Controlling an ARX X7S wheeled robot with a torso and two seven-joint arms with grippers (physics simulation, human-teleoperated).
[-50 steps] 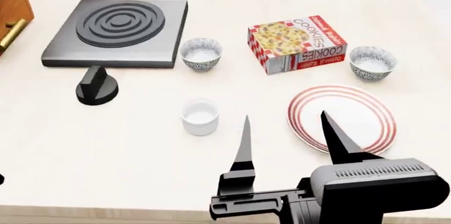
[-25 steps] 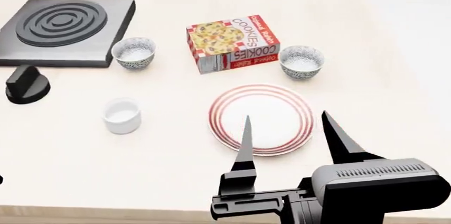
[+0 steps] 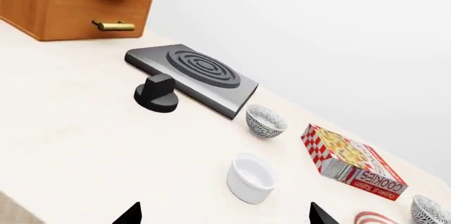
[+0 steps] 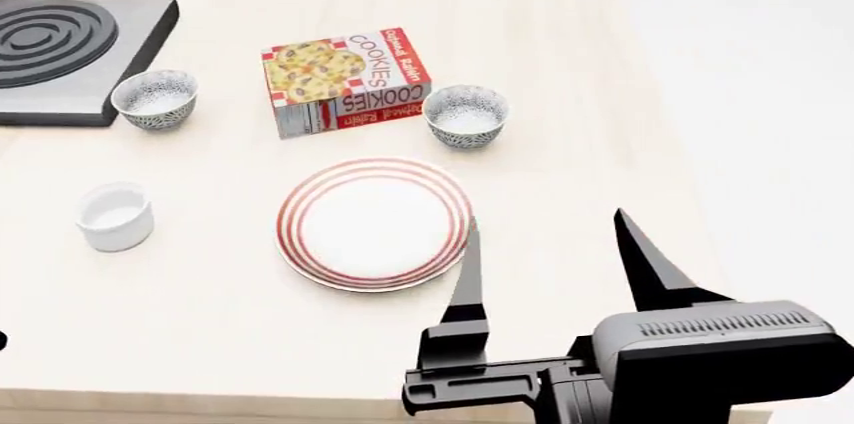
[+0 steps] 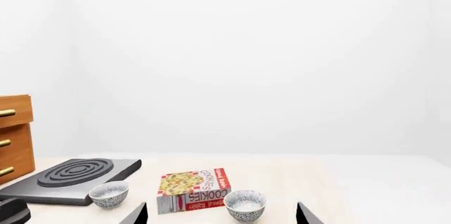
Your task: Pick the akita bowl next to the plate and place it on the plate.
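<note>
The akita bowl (image 4: 466, 116), speckled grey outside and white inside, stands just beyond the plate's far right rim and beside the cookie box. The plate (image 4: 374, 226), white with red rings, lies at the table's middle with nothing on it. My right gripper (image 4: 545, 222) hangs open and empty above the table, right of the plate and nearer me than the bowl. In the right wrist view that gripper (image 5: 221, 205) frames the akita bowl (image 5: 244, 205). My left gripper (image 3: 225, 204) is wide open and empty, near the white cup (image 3: 251, 178). The akita bowl (image 3: 430, 211) and plate (image 3: 372, 218) show only at that view's edge.
A cookie box (image 4: 344, 81) stands behind the plate. A second speckled bowl (image 4: 155, 99) sits by the black stove plate (image 4: 54, 44), and the white cup (image 4: 114, 215) is at the left. A black knob (image 3: 156, 94) and wooden drawers (image 3: 71, 2) lie farther left. The table's right edge (image 4: 694, 194) is close.
The head view has swung right, so everything on the table has slid left in it. The plate now lies left of my right gripper; the knob has left the head view. The gripper stays open.
</note>
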